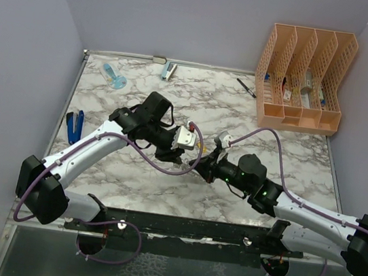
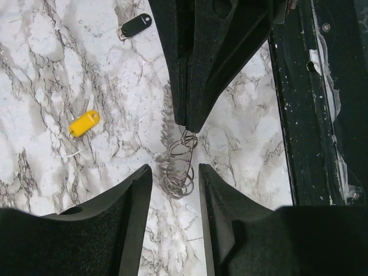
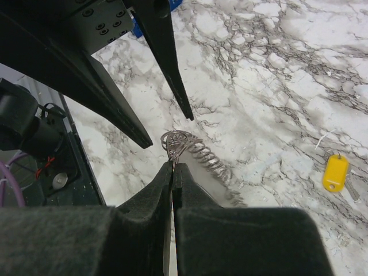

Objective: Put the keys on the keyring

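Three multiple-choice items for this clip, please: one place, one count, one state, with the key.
1. Where is the yellow key? A on the marble tabletop; B in a drawer; C on the floor.
2. How many keys does the left wrist view show? A one; B two; C four.
3. The right pincer is: A wide open; B shut on the keyring; C out of view.
Key: 1A, it lies loose on the marble; 2B, one yellow, one black key; 3B, its fingers pinch the keyring.

Coiled wire keyring lies between spread fingers of left hand; right hand grips its top. Both yellow key and black key rest apart on tabletop.
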Controlling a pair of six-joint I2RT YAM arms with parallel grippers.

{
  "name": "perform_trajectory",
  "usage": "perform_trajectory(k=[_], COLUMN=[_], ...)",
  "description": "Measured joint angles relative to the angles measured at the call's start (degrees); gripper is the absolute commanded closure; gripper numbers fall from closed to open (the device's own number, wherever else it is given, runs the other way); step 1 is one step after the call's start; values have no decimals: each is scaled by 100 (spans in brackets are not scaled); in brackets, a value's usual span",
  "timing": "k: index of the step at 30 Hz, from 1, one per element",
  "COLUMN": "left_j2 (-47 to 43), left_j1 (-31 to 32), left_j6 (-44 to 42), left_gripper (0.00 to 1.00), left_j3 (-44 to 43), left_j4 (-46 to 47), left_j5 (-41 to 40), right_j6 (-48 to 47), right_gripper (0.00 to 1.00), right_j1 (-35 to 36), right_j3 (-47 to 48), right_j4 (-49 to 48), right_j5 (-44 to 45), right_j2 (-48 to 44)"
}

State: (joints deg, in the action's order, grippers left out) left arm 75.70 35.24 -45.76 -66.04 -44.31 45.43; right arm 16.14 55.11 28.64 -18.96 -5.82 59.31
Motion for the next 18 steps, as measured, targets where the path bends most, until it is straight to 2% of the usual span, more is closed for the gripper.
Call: perform_trajectory(k=[4, 11, 15, 18], left_j2=[0, 33, 96, 140], left_j1=[2, 2, 2, 2], left_j6=[-35, -369, -704, -955], left_gripper=[55, 55, 59, 68], left_j3=[63, 247, 247, 247], left_j4=[63, 87, -11, -146], left_j5=[68, 411, 584, 726], right_j6=[-9, -17, -39, -44], right_gripper=[99, 99, 99, 99], right_j1=[2, 2, 2, 0], right_j3=[0, 0, 0, 0], right_j4=[17, 22, 33, 50], right_j5=[-87, -225, -264, -267], right_j2=[0, 4, 4, 4])
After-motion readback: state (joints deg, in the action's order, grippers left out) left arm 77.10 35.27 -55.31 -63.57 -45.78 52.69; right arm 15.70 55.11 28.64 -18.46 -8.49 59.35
